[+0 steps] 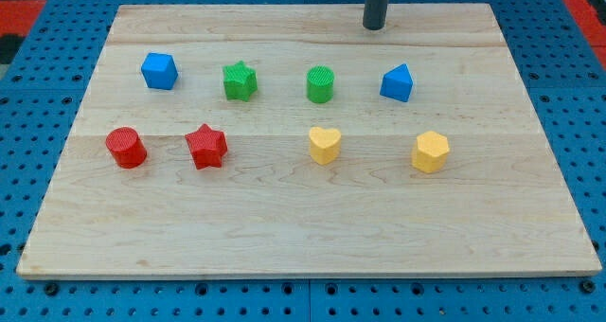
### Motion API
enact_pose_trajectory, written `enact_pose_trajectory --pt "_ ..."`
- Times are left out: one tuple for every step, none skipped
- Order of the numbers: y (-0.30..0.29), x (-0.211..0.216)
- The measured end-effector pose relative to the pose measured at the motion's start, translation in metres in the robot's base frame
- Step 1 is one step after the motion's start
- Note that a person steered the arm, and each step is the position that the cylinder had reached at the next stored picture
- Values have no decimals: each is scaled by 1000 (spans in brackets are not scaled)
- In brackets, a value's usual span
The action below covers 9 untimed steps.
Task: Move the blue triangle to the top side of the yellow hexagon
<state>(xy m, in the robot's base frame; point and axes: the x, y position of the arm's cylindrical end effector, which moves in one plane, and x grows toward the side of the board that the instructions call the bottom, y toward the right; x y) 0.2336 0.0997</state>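
The blue triangle [397, 82] sits on the wooden board [303, 218] at the upper right. The yellow hexagon [430, 152] lies below it and slightly to the view's right, apart from it. My tip [374, 26] is near the board's top edge, above the blue triangle and a little to its left, touching no block.
A blue cube [159, 71], a green star [240, 80] and a green cylinder [321, 84] stand in the upper row. A red cylinder [125, 147], a red star [206, 147] and a yellow heart [324, 144] stand in the lower row.
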Motion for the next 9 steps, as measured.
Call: enact_pose_trajectory --pt "10 1" --pt "48 21" --pt "50 51" --pt "19 88" --pt "-2 107" --pt "-42 115" --pt "-16 117" --pt "-11 102" --pt "18 89"
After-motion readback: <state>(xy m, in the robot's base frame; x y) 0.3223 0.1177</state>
